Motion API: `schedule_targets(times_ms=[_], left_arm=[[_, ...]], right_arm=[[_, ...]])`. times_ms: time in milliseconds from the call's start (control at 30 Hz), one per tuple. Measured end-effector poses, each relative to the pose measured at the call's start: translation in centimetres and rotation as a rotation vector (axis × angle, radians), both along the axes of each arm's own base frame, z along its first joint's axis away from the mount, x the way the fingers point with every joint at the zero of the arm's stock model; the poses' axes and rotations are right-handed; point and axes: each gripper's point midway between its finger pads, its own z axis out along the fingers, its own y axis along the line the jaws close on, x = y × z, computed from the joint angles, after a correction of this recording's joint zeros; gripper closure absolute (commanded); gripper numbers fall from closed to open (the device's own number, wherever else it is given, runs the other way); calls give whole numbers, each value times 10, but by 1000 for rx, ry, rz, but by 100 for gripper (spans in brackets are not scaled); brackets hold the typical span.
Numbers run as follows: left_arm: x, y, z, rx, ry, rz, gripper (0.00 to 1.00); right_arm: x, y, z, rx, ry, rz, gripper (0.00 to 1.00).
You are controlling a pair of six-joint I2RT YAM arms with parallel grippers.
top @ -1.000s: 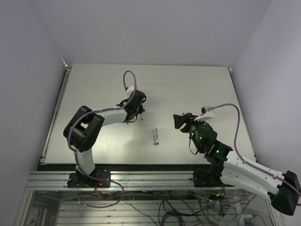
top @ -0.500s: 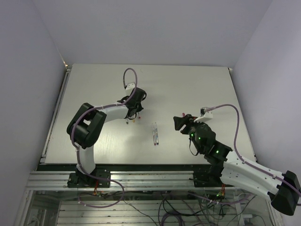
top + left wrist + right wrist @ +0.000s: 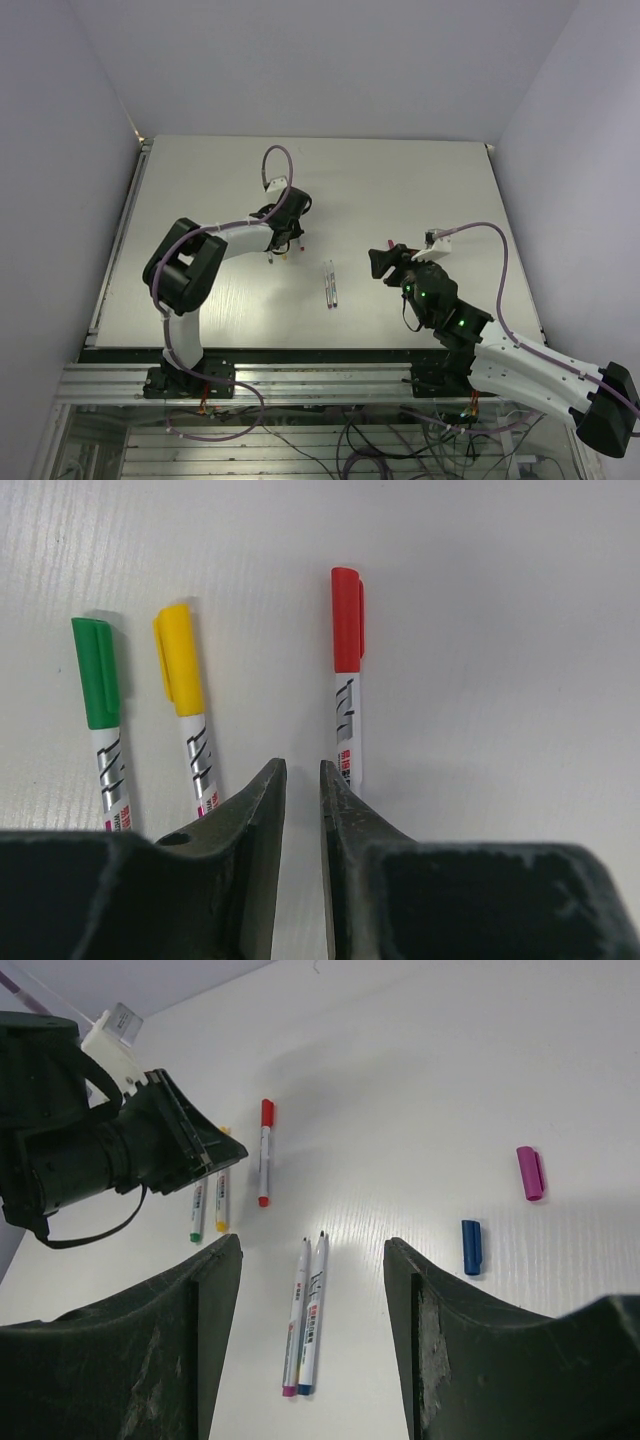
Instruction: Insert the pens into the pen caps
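Three capped pens lie side by side: green (image 3: 97,680), yellow (image 3: 180,670) and red (image 3: 347,650). My left gripper (image 3: 300,772) hovers just above their lower ends. Its jaws stand a narrow slit apart with nothing between them, and the red pen runs under the right finger. Two uncapped pens, one with a purple end (image 3: 296,1320) and one with a blue end (image 3: 313,1310), lie together at mid-table (image 3: 330,284). A blue cap (image 3: 471,1246) and a purple cap (image 3: 530,1172) lie loose to their right. My right gripper (image 3: 312,1245) is wide open and empty to the right of the uncapped pens.
The white table (image 3: 400,180) is walled by grey panels at the back and both sides. The left arm (image 3: 230,240) reaches across the left half of the table. In the top view the right gripper (image 3: 425,285) hides the loose blue cap and part of the purple one.
The left gripper has barely moved, and the red pen lies free on the table. The right arm has barely moved.
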Motion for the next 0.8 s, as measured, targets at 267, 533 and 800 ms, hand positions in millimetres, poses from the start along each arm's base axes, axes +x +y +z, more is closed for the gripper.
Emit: schedule_targets(times_ms=[267, 533, 800], left_arm=[[3, -3, 29, -35, -51, -7, 70], [-12, -23, 63, -59, -118, -92, 70], [-81, -68, 39, 3, -60, -291, 70]], right_arm=[[2, -2, 3, 40, -2, -30, 22], [6, -20, 1, 87, 13, -146, 26], [13, -54, -10, 9, 40, -292, 29]])
